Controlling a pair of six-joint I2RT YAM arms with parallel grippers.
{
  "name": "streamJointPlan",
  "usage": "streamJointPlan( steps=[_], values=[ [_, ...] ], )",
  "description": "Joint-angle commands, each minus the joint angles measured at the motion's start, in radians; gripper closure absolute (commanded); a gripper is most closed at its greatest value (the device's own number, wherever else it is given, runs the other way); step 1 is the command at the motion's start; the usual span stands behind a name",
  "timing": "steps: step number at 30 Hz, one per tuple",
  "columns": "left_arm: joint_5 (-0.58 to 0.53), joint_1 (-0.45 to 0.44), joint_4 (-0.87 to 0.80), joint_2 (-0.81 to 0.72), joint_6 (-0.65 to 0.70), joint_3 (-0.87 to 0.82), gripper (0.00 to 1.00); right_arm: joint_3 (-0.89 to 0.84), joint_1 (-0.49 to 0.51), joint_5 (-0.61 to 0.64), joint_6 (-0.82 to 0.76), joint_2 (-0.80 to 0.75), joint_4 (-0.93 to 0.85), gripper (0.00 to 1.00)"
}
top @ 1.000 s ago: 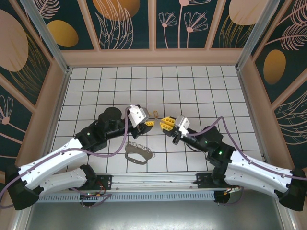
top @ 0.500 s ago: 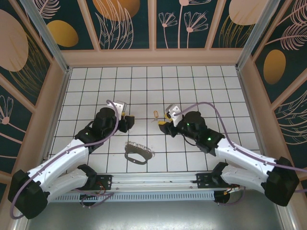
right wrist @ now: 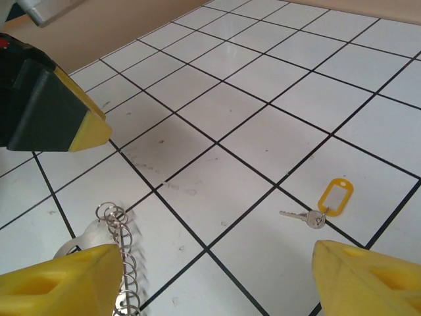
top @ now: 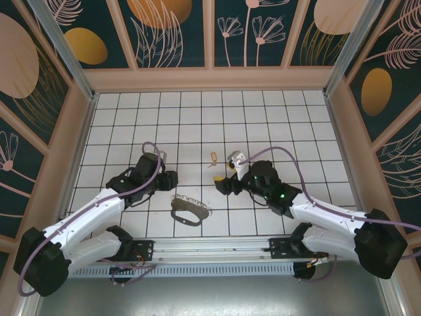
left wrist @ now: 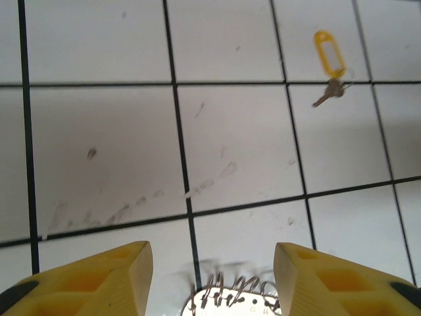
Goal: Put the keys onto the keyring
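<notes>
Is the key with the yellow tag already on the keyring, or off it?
Off. The key lies alone on the tiled floor, its yellow tag attached, well apart from the keyring.

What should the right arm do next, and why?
Probably lower the right gripper onto the tagged key: it lies loose on the tile, just ahead of the open, empty jaws and well apart from the keyring.

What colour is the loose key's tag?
Yellow; the tag shows best in the right wrist view.
</notes>
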Motion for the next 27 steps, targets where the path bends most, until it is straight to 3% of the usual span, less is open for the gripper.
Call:
streamJointPlan(
  steps=[1, 11, 18, 27],
  values=[
    [0.048, 0.003, -0.062, 0.024, -0.085, 0.009, 0.51, -0.045, 0.007, -0.022, -0.005, -0.024, 0.146, 0.22],
    [0.080, 0.002, -0.157, 0.034, -0.145, -0.002, 0.65, -0.093, -0.016, -0.068, -0.076, -0.006, 0.232, 0.21],
    [0.108, 0.003, -0.071, 0.037, -0.193, -0.096, 0.67, -0.126, -0.028, -0.178, -0.071, 0.009, 0.357, 0.20],
    [0.133, 0.002, -0.004, 0.087, -0.169, -0.111, 0.70, -0.123, -0.031, -0.190, -0.080, 0.002, 0.362, 0.19]
  ],
)
